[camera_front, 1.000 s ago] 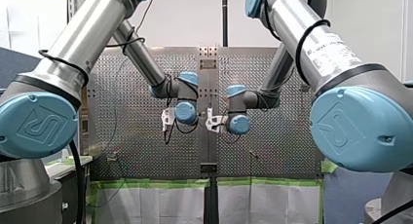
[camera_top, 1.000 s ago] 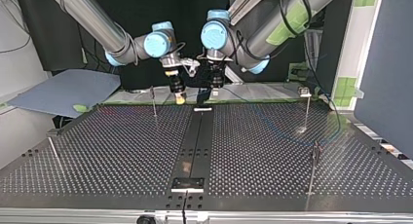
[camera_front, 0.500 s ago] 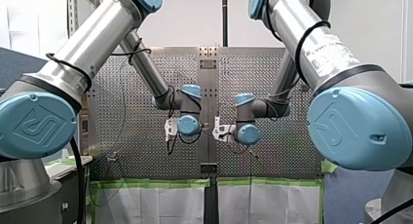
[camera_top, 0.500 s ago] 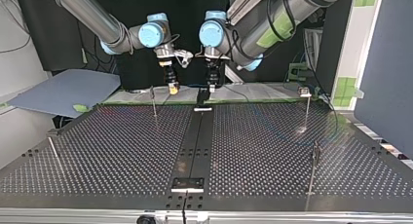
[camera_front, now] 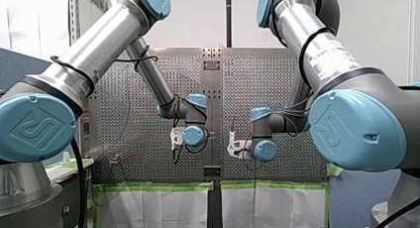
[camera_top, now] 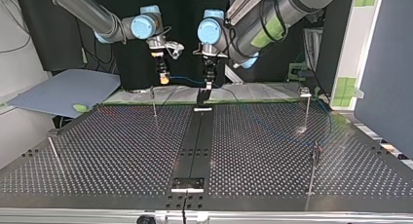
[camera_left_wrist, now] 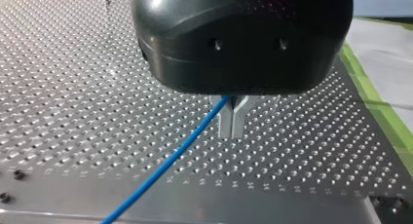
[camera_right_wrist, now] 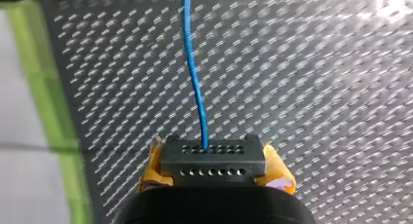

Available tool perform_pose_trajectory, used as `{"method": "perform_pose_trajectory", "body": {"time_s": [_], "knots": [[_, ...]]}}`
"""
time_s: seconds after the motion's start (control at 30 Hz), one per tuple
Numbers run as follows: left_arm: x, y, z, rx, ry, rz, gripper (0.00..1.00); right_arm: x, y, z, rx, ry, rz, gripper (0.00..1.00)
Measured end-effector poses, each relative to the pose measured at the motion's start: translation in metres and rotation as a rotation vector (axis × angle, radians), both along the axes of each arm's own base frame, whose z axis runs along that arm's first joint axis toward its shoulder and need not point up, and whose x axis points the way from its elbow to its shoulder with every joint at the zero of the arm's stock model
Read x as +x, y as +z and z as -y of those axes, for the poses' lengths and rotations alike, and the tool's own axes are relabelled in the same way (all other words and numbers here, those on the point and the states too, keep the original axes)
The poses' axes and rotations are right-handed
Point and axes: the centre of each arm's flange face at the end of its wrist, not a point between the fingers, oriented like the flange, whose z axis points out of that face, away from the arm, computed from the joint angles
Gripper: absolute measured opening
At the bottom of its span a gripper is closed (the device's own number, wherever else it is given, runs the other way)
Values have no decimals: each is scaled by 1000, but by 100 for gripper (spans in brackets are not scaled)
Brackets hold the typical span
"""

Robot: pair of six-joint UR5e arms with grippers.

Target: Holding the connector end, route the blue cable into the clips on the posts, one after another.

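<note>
In the right wrist view my right gripper (camera_right_wrist: 214,177) has its yellow pads (camera_right_wrist: 277,177) shut on a dark grey connector (camera_right_wrist: 213,160). The blue cable (camera_right_wrist: 194,78) leaves the connector's face and runs ahead over the perforated table. In the left wrist view my left gripper (camera_left_wrist: 233,121) has its metal fingers shut on the blue cable (camera_left_wrist: 165,168), which slants away below them. In the top view my right gripper (camera_top: 164,79) and my left gripper (camera_top: 208,85) hang above the table's far edge, with the cable (camera_top: 187,79) spanning between them. Thin posts (camera_top: 154,101) (camera_top: 308,107) (camera_top: 314,168) stand on the table.
A dark centre rail (camera_top: 195,141) runs down the table, with a small bracket (camera_top: 203,101) under my left gripper. Another post (camera_top: 53,153) leans at the top view's left. A blue sheet (camera_top: 68,90) lies beyond the table's corner. Green tape edges the far side.
My right gripper has drawn back and moved toward the top view's left, away from my left gripper. The cable now shows stretched between the two.
</note>
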Motion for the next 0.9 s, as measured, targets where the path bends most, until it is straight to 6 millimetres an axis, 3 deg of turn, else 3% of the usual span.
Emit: {"method": "perform_pose_trajectory", "body": {"time_s": [0.2, 0.6, 0.9], "knots": [[1, -23, 2, -3, -24, -1, 0, -18, -18, -7, 27, -21, -24, 0], [-8, -79, 8, 5, -74, -27, 0, -53, -28, 14, 43, -51, -23, 0], [-13, -110, 28, 7, -93, -64, 0, -79, -33, 26, 48, -78, -15, 0]]}}
